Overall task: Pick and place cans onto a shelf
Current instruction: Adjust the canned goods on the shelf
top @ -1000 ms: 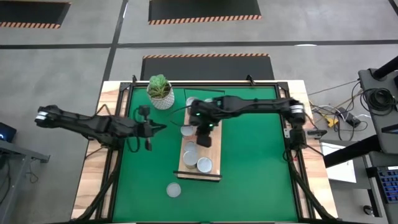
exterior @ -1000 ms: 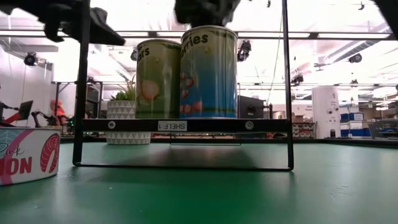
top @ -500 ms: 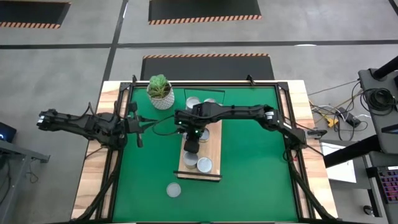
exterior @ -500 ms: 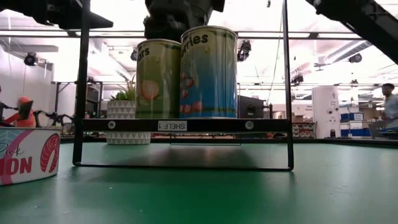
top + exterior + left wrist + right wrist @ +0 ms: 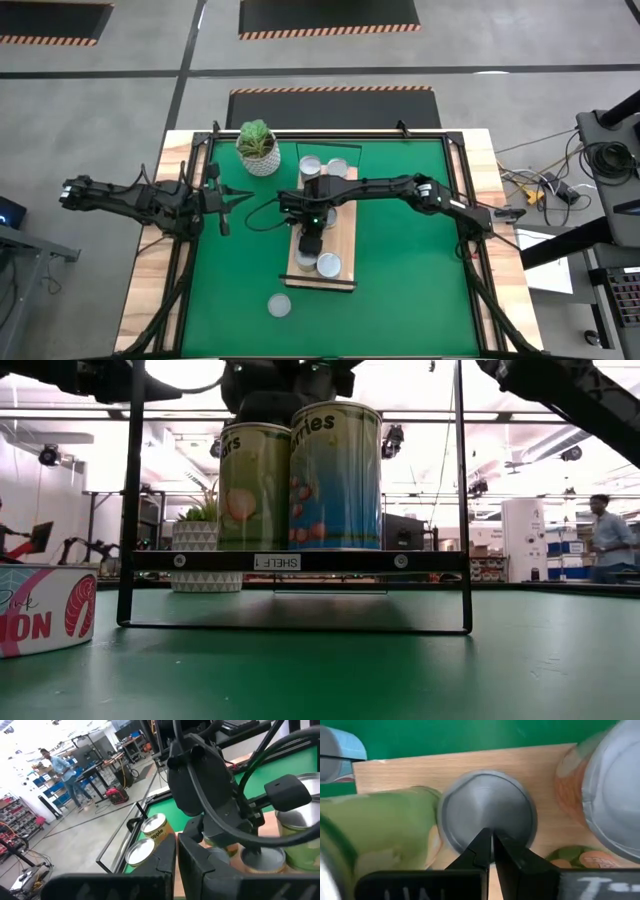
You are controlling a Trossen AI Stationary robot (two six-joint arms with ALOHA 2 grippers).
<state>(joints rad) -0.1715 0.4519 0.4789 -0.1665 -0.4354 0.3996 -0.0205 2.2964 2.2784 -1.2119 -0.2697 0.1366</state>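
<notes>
Trouble here starts with the shelf (image 5: 345,232). The low view shows it as a raised board on a thin frame, so anything knocked off it will fall to the green mat (image 5: 400,270).

The right gripper (image 5: 491,834) hangs directly above the shelf. Its fingers are pinched together and hold nothing, and their tips are over the middle of a silver-topped can (image 5: 487,800). You cannot tell from these views whether the tips touch the lid.

That can is crowded. A green-labelled can (image 5: 380,825) stands close on one side of the pincer and an orange-labelled can (image 5: 600,785) on the other. In the low view, two tall cans (image 5: 335,475) stand side by side in front of the pincer, which is down behind them.

- If you push down with the fingers shut, you would likely press on the lid and could jolt or tip the shelf.
- If you swing sideways at this height, the fingers or wrist could clip a tall neighbour and topple it off the edge.
- If you open here, the gaps to the neighbours look tight, so a spreading finger might shove a can.

It looks safer to lift straight up first.

More cans wait beyond the pincer at the back of the mat (image 5: 311,165), and one lies on the mat nearer the front (image 5: 279,305).

The left gripper (image 5: 216,197) is also closed. It waits well off to the side, clear of all this.
</notes>
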